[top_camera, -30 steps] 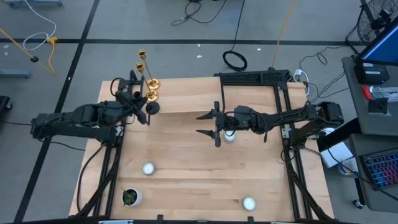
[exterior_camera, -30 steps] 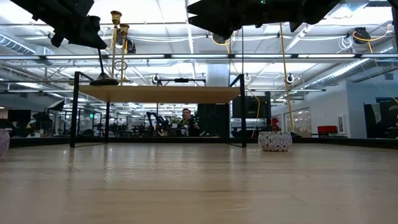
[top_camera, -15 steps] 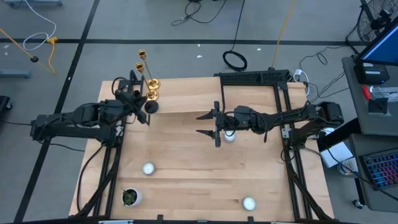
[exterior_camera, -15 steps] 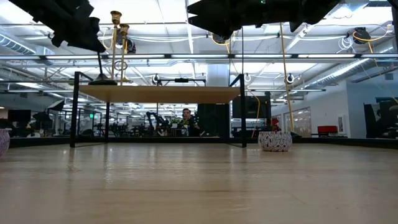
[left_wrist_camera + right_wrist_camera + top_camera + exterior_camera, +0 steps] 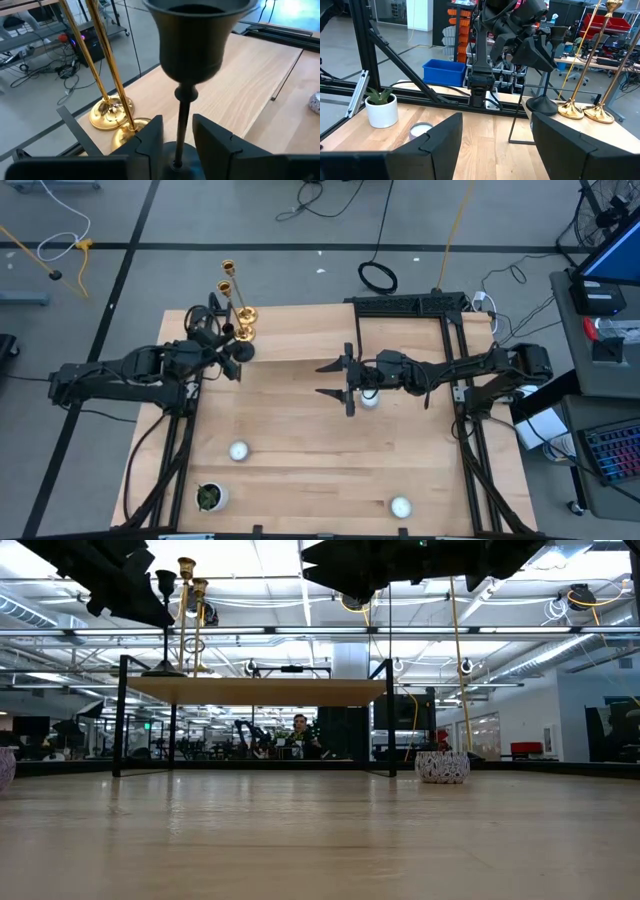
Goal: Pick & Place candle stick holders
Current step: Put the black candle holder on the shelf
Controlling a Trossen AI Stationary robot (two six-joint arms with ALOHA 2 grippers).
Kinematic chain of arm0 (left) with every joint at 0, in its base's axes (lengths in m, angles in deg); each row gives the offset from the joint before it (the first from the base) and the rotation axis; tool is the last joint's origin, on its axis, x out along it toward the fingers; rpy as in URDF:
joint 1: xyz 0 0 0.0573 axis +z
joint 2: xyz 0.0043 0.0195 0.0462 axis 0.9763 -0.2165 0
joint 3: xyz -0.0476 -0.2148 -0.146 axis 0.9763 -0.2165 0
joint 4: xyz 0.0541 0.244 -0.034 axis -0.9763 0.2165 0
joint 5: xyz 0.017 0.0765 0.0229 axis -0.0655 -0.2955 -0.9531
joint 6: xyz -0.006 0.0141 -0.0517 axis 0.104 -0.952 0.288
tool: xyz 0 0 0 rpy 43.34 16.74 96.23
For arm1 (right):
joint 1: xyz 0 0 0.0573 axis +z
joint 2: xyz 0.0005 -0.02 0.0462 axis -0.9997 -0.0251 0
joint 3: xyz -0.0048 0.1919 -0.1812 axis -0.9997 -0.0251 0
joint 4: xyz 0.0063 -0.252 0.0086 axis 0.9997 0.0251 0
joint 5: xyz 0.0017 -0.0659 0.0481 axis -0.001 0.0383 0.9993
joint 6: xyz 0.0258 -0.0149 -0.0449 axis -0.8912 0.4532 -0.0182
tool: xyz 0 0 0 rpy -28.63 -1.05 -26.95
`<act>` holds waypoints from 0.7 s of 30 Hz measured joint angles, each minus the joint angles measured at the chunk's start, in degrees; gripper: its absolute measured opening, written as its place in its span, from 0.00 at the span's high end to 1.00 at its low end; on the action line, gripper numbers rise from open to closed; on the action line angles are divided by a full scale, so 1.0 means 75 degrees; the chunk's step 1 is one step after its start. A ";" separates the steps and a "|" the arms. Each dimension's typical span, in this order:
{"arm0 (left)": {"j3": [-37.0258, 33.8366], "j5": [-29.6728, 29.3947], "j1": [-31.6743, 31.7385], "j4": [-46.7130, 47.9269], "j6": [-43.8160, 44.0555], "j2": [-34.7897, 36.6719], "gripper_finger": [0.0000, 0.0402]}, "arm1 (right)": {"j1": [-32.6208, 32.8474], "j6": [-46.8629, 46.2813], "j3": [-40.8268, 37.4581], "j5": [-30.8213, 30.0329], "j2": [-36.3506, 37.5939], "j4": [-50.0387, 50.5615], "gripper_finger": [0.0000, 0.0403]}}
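Note:
The black candlestick (image 5: 192,45) stands upright on its round base (image 5: 243,352) on the raised wooden shelf (image 5: 260,690) at the table's far left. Beside it stand two gold candlesticks (image 5: 244,320), also in the left wrist view (image 5: 107,95). My left gripper (image 5: 177,137) is open, with one finger on either side of the black stem (image 5: 182,115); a gap shows on each side. My right gripper (image 5: 333,380) is partly open and empty above the table's middle, close to one tealight cup (image 5: 369,399). Two more tealight cups (image 5: 238,450) (image 5: 400,506) sit near the front.
A small green plant in a white pot (image 5: 210,497) stands at the front left corner. Black frame rails (image 5: 455,330) run along the shelf and the table's right side. Bare wood (image 5: 320,450) lies between the tealight cups.
My left gripper has opened a little around the black candlestick's stem. In the low view the candlestick's cup, hidden behind the gripper before, now shows beside it. The candlestick stays upright on the shelf.

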 joint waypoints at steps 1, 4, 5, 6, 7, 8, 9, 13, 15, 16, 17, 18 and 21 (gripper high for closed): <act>0.0000 0.0013 0.0000 -0.0003 -0.0019 0.0006 0.71 | 0.0000 -0.0002 0.0000 0.0000 0.0000 0.0018 0.42; 0.0000 0.0252 0.0000 -0.0006 -0.0205 0.0037 0.66 | 0.0000 -0.0002 0.0000 0.0000 0.0000 0.0036 0.42; 0.0000 0.0304 -0.0001 -0.0006 -0.0224 0.0044 0.65 | 0.0000 -0.0002 0.0000 0.0000 0.0000 0.0033 0.42; 0.0000 0.0335 -0.0002 -0.0003 -0.0230 0.0069 0.63 | -0.0001 -0.0002 0.0000 0.0000 0.0000 0.0033 0.42; 0.0000 0.0335 -0.0003 -0.0003 -0.0232 0.0084 0.62 | 0.0000 -0.0002 0.0000 0.0000 0.0000 0.0033 0.42; 0.0000 0.0329 -0.0003 -0.0009 -0.0232 0.0087 0.60 | 0.0000 -0.0002 0.0000 0.0000 0.0000 0.0033 0.42; 0.0000 0.0323 -0.0003 -0.0003 -0.0277 0.0096 0.59 | 0.0000 -0.0002 0.0000 0.0000 0.0000 0.0033 0.42; 0.0000 0.0317 0.0000 -0.0010 -0.0518 0.0082 0.54 | 0.0000 -0.0002 0.0000 0.0000 0.0000 0.0033 0.42; 0.0000 0.0314 0.0000 -0.0013 -0.0578 0.0009 0.53 | 0.0000 -0.0002 0.0000 0.0000 0.0000 0.0030 0.42; 0.0000 0.0313 0.0000 -0.0015 -0.0576 -0.0029 0.54 | 0.0000 -0.0002 0.0000 0.0000 0.0000 0.0027 0.42; 0.0000 0.0270 0.0000 -0.0023 -0.0576 -0.0058 0.56 | -0.0003 -0.0002 0.0000 0.0000 0.0000 0.0027 0.42; 0.0000 0.0162 0.0000 -0.0055 -0.0587 -0.0098 0.58 | -0.0003 -0.0002 0.0000 0.0000 0.0000 0.0027 0.42; 0.0000 -0.0052 0.0000 -0.0269 -0.0775 -0.0224 0.67 | -0.0001 -0.0005 0.0000 0.0000 0.0000 0.0024 0.42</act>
